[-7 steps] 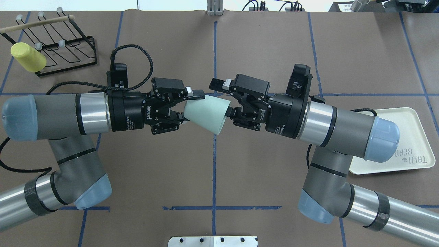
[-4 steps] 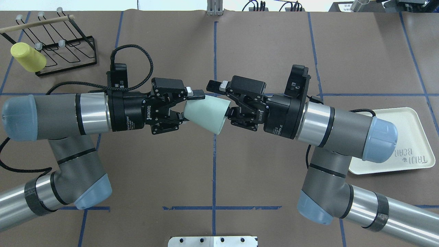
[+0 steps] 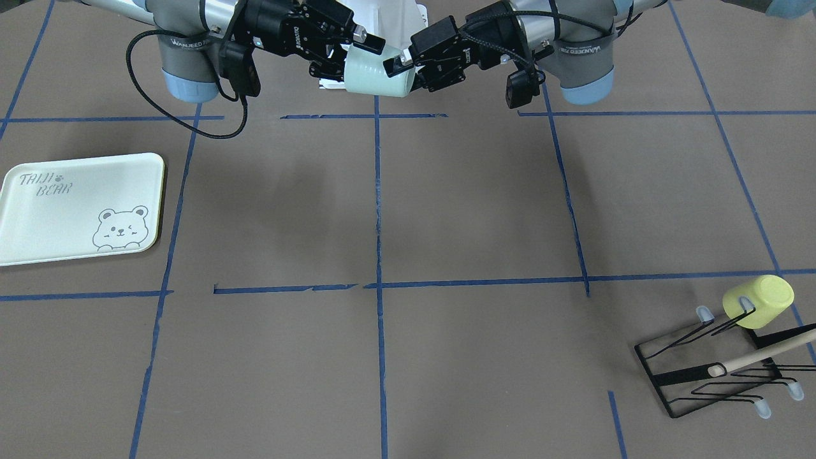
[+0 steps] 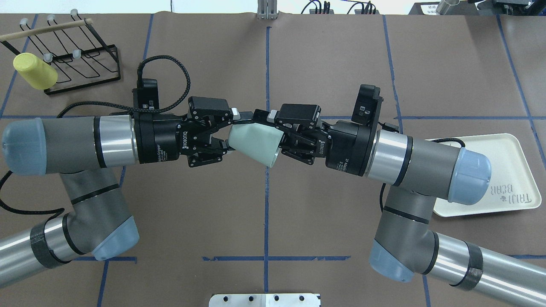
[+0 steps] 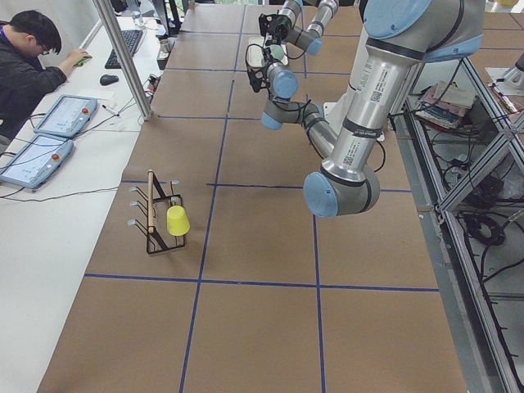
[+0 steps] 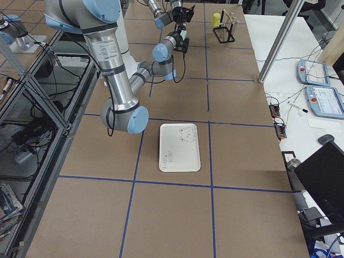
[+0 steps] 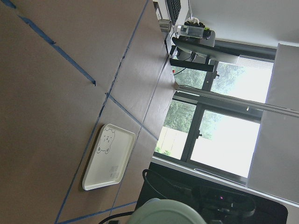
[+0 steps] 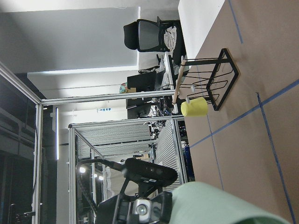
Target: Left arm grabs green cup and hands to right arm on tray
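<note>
The green cup (image 4: 256, 143) hangs on its side above the table's middle, its open end toward the right arm. My left gripper (image 4: 236, 133) is shut on its base end; it also shows in the front view (image 3: 405, 73). My right gripper (image 4: 269, 130) is open at the cup's rim. One finger lies along the cup's far outer wall and the other is hidden at the rim. The cup also shows in the front view (image 3: 373, 76) and both wrist views (image 7: 163, 212) (image 8: 224, 205). The tray (image 4: 507, 170) lies flat, partly under the right arm.
A black wire rack (image 4: 81, 64) with a wooden bar stands at the far left corner, holding a yellow-green cup (image 4: 34, 71) on one prong. Blue tape lines mark the brown table. A metal plate (image 4: 264, 299) sits at the near edge.
My right gripper has moved left to the cup, and its upper finger now overlaps the cup's wall. The left arm and the cup have not moved.
</note>
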Tool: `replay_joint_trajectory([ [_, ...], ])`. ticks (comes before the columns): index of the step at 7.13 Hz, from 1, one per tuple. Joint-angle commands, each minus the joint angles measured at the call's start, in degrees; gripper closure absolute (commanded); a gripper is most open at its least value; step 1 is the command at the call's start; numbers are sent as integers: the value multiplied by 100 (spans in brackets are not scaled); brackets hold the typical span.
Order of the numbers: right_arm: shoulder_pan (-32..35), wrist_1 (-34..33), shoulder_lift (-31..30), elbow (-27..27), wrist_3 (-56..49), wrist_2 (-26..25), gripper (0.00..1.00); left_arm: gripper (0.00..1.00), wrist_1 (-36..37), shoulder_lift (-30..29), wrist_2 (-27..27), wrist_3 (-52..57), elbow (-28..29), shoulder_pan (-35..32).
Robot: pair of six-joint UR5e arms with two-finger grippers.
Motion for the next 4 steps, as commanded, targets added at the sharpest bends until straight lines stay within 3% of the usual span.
replay_joint_trajectory([
  [1, -5, -1, -1, 0, 0, -3, 75, 61, 0, 3, 0, 5, 3, 0],
  [3, -14, -1, -1, 0, -9, 6, 85, 60, 0, 12, 0, 5, 3, 0],
  [4, -14, -19, -1, 0, -17, 6, 97, 24, 9, 12, 0, 13, 3, 0],
])
